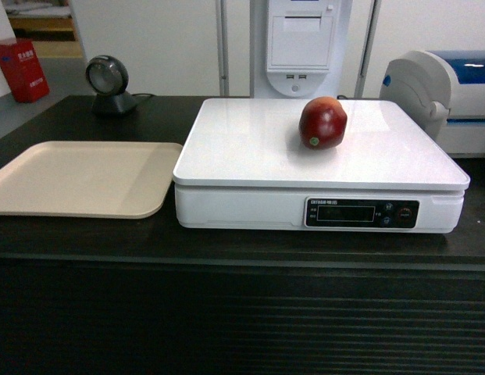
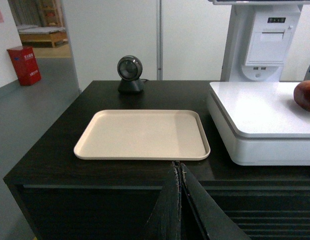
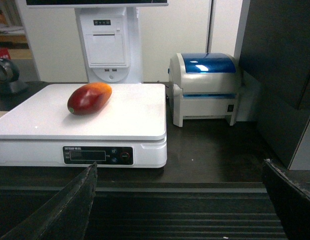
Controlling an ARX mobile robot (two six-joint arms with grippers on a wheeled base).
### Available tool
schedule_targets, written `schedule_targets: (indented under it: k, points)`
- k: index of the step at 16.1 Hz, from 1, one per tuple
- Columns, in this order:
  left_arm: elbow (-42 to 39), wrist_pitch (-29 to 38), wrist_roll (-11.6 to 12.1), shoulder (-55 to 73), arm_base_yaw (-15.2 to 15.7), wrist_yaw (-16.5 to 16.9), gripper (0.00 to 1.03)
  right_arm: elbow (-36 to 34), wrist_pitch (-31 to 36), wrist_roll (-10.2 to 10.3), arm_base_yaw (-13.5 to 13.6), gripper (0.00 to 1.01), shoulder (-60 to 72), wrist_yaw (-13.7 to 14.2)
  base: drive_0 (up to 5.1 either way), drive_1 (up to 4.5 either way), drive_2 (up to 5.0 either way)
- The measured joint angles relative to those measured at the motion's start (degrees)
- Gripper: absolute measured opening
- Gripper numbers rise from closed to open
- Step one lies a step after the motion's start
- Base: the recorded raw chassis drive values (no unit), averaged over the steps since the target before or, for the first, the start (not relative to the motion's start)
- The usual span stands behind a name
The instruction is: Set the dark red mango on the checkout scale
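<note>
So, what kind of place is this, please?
Most likely a shop checkout. A white weighing scale with a front display stands on the black counter with a dark red mango on it. Behind are a round barcode scanner and a white-and-blue label printer.

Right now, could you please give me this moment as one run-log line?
dark red mango: resting on scale | left gripper: shut, empty | right gripper: open, empty | beige tray: beside scale
</note>
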Motion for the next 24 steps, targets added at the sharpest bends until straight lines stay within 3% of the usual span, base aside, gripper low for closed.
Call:
schedule_targets:
  k: [2, 3, 11, 24]
  points:
    - [-0.37, -0.52, 0.02, -0.04, 0.0, 0.11, 0.02, 0.0, -0.09, 0.0, 0.0, 0.98, 0.0, 0.02, 0.0, 0.0, 0.0]
    - [-0.37, -0.39, 0.0, -0.04, 0.0, 0.09, 0.08, 0.0, -0.09, 0.0, 0.0, 0.98, 0.0, 0.02, 0.0, 0.0, 0.0]
    - [-0.37, -0.39, 0.02, -0.04, 0.0, 0.09, 0.99, 0.0, -0.09, 0.0, 0.0, 0.98, 0.0, 0.02, 0.0, 0.0, 0.0]
    - [-0.37, -0.39, 0.04, -0.04, 0.0, 0.09, 0.98, 0.0, -0.09, 0.0, 0.0, 0.98, 0.0, 0.02, 0.0, 0.0, 0.0]
